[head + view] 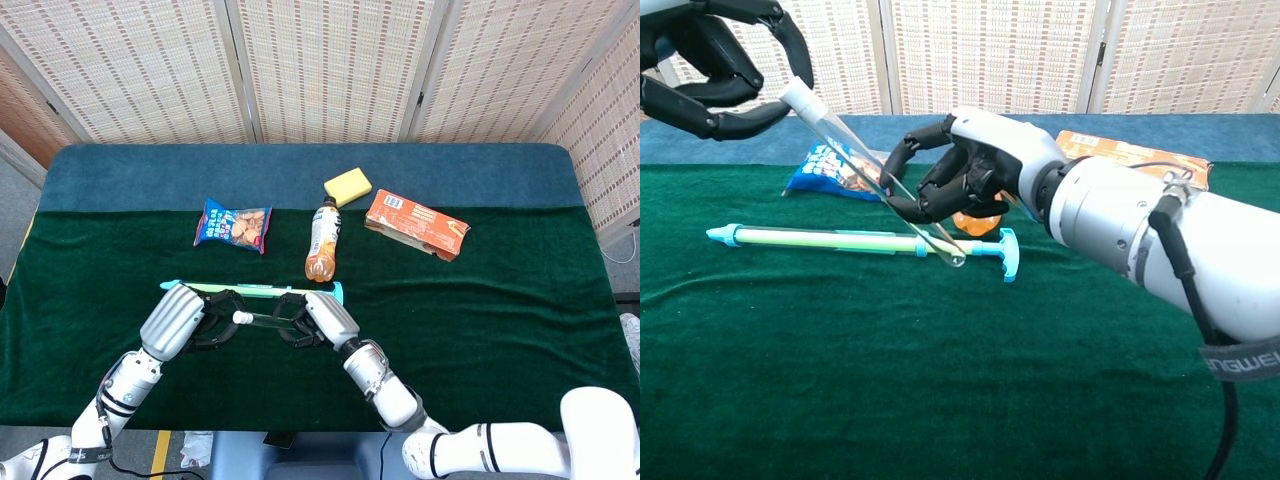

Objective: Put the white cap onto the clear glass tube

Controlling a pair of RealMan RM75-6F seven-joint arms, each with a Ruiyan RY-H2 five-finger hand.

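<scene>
Right hand (pixel 960 180) grips the clear glass tube (pixel 875 185) slanted above the green syringe (pixel 855 241). White cap (pixel 800 101) sits on the tube's upper end, left hand (pixel 715 70) fingers around it. Snack bag (pixel 830 170) behind the syringe.

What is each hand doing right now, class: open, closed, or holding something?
Left hand: fingers closed around the white cap at the top end of the clear glass tube.
Right hand: holding the tube near its lower end.
</scene>
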